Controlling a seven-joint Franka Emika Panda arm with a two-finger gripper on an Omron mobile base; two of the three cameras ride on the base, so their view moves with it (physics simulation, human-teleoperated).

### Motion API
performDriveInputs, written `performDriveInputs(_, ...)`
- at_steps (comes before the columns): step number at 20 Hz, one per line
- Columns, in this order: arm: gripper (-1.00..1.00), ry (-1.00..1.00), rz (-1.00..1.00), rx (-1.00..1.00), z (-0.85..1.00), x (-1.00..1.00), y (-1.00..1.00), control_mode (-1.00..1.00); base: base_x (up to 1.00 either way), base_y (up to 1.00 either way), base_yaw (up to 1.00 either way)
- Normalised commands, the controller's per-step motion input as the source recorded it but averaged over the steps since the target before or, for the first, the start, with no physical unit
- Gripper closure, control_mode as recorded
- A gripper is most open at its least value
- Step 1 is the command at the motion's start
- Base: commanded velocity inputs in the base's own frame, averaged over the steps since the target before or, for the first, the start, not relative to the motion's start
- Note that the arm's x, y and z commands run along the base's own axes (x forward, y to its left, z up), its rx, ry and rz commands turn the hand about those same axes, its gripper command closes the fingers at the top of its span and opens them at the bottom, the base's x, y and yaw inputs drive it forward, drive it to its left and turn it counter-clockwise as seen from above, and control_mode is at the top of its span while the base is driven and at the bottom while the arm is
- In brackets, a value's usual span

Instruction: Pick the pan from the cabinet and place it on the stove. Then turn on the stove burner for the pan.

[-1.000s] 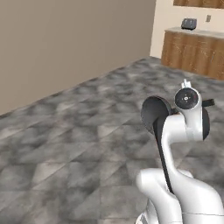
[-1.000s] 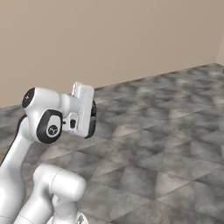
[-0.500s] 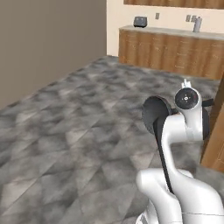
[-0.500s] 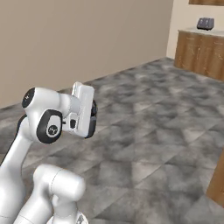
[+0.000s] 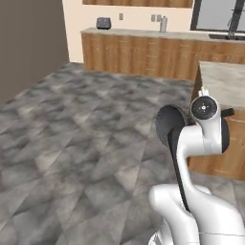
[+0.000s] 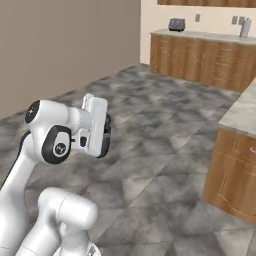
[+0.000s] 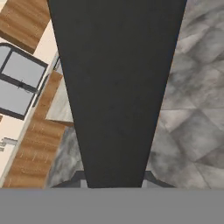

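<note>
Status of work: the pick is judged complete, since the pan is out of the cabinet and in my grasp, carried at mid-height over open floor with its round dark bowl standing on edge beside my forearm. My claw is closed on the pan's straight handle, which runs up from between the fingertips as a broad dark bar across the hand view; the hold looks firm and centred (the pads themselves are mostly hidden behind the handle, so I cannot grade the contact closely). Outstanding items: setting the pan down on the stove and turning on its burner; neither is started, as far as the pictures allow me to judge. Surroundings: a long wooden counter run lines the far wall, bearing a dark toaster and a silver canister, with a window above its right end. Obstruction noted: a wooden island with a pale stone top stands near on my right, and the pan handle's tip lies towards its corner in the left base view; any swing to that side should allow for the pan's overhang
</note>
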Motion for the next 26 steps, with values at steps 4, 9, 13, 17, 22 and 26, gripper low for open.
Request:
performDriveInputs(4,1.0,0.0,0.0,0.0,0.0,0.0,0.0,1.0,0.04,-0.02,-0.42)
performDriveInputs(9,1.0,0.0,0.0,0.0,0.0,0.0,0.0,1.0,0.08,-0.03,-0.42)
performDriveInputs(13,1.0,0.0,0.0,0.0,0.0,0.0,0.0,1.0,0.17,-0.02,-0.41)
performDriveInputs(17,1.0,0.0,0.0,0.0,0.0,0.0,0.0,1.0,0.38,-0.22,-0.33)
performDriveInputs(22,1.0,0.0,0.0,0.0,0.0,0.0,0.0,1.0,0.52,-0.56,-0.16)
performDriveInputs(26,1.0,0.0,0.0,0.0,0.0,0.0,0.0,1.0,0.47,-0.78,-0.09)
